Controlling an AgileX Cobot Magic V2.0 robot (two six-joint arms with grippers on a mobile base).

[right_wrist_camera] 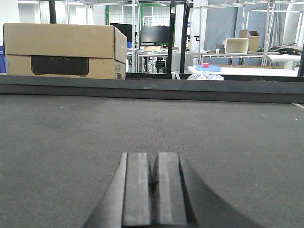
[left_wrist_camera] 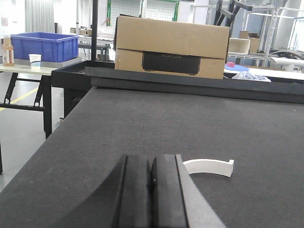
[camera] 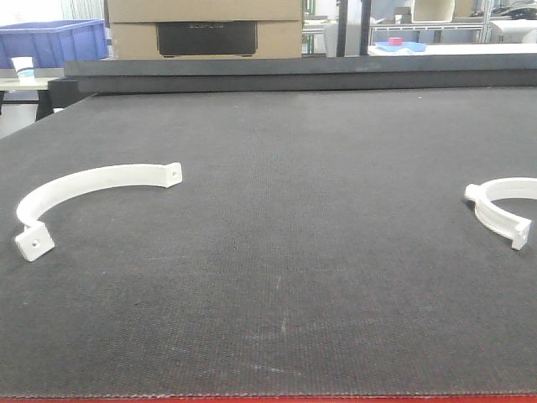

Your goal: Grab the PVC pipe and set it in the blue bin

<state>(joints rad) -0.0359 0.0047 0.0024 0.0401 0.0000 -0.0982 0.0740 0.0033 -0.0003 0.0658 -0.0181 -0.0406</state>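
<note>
Black left gripper (left_wrist_camera: 152, 166) and right gripper (right_wrist_camera: 153, 161) sit clenched on nothing, the white PVC pipe (left_wrist_camera: 209, 166) lies untouched on the mat (left_wrist_camera: 190, 123) just ahead, seemingly nearest the left, so approach comes next: open, reach, then the far blue bin (left_wrist_camera: 45, 46)

1. A dark grey felt-topped table (camera: 277, 294) fills most of the front view; a raised black ledge (camera: 294, 75) runs along its far edge.
2. A white curved PVC pipe half-ring (camera: 101, 177) lies on the table at middle left.
3. A second white curved PVC half-ring (camera: 493, 221) lies on the table at the right edge of the frame, well apart from the first.
4. A brown cardboard box (camera: 205, 29) stands behind the ledge, upper centre-left.
5. A blue plastic bin (camera: 54, 42) sits on a pale side table (camera: 29, 83) in the upper left corner, left of the box.
6. A white paper cup (camera: 23, 67) stands on the side table, before the bin.
</note>
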